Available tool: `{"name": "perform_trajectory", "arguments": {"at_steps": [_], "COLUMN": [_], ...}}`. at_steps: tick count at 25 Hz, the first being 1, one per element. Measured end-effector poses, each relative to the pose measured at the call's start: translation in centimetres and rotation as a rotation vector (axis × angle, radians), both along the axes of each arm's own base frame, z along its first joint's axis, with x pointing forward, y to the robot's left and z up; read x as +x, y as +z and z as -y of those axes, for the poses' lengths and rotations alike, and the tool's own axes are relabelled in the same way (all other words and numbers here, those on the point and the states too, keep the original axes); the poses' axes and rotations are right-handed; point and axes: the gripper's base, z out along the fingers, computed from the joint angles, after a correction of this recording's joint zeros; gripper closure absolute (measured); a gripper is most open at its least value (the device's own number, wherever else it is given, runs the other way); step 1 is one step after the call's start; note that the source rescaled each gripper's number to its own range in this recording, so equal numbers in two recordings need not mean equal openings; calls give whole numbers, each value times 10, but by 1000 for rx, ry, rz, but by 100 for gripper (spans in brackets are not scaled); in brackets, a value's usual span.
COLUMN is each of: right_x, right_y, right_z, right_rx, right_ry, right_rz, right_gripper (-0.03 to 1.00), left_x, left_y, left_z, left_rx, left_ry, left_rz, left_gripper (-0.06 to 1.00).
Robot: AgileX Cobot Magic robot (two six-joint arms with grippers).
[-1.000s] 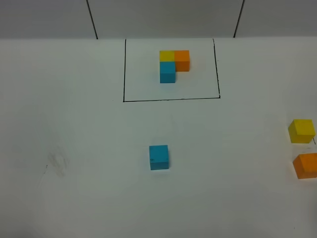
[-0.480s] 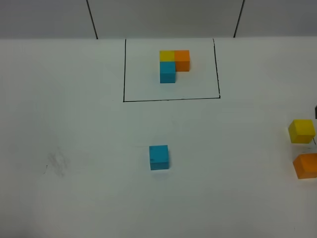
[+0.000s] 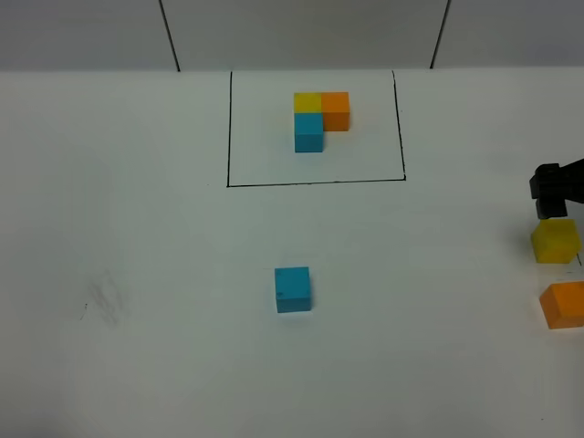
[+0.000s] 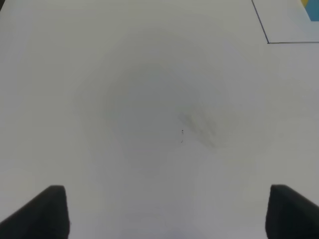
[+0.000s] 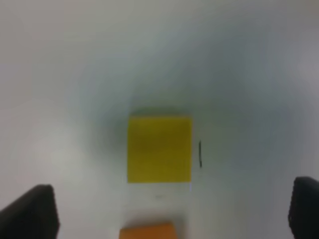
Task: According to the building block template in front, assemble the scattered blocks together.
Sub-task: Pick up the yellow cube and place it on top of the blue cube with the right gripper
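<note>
— Where is the right gripper [image 3: 553,192] relative to the loose blocks?
— It hangs by the right edge of the table [image 3: 137,237], just on the far side of the yellow block [image 3: 556,241]. Its wrist camera shows that block centred between the two fingers, ahead of the tips, with neither finger touching it.
— How do its jaws stand?
— Spread wide, with nothing in them.
— And the other blocks?
— The orange block [image 3: 564,305] sits just beside the yellow one, on its front side, right at the table's right edge. The blue block [image 3: 293,289] lies alone near the middle of the table, well apart from both.
— The template [image 3: 319,119]?
— Toward the far edge, inside a black rectangle [image 3: 315,182]: yellow and orange side by side, blue touching the yellow on its front side.
— The left gripper [image 4: 164,214]?
— Its fingers are parted wide over bare table, holding nothing. It is well apart from every loose block.
</note>
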Motion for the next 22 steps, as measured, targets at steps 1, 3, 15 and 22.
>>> {"name": "perform_trajectory", "arguments": {"at_steps": [1,3,15,22], "right_x": [2,6,18,27], "right_y": [-7,-17,-50,-78], "right_z": [2,5,6,5], "right_rx": [1,3,14,15], "right_ry": [-6,-15,-13,15], "right_rz": [-14,-40,-73,-79], "right_gripper": [7,8,10,14], "left_x": [0,0,0,0], "left_y": [0,0,0,0], "left_z": [0,0,0,0], "left_rx": [0,0,0,0], "left_ry": [0,0,0,0], "left_rz": [0,0,0,0], "left_gripper": [26,26,26,26]}}
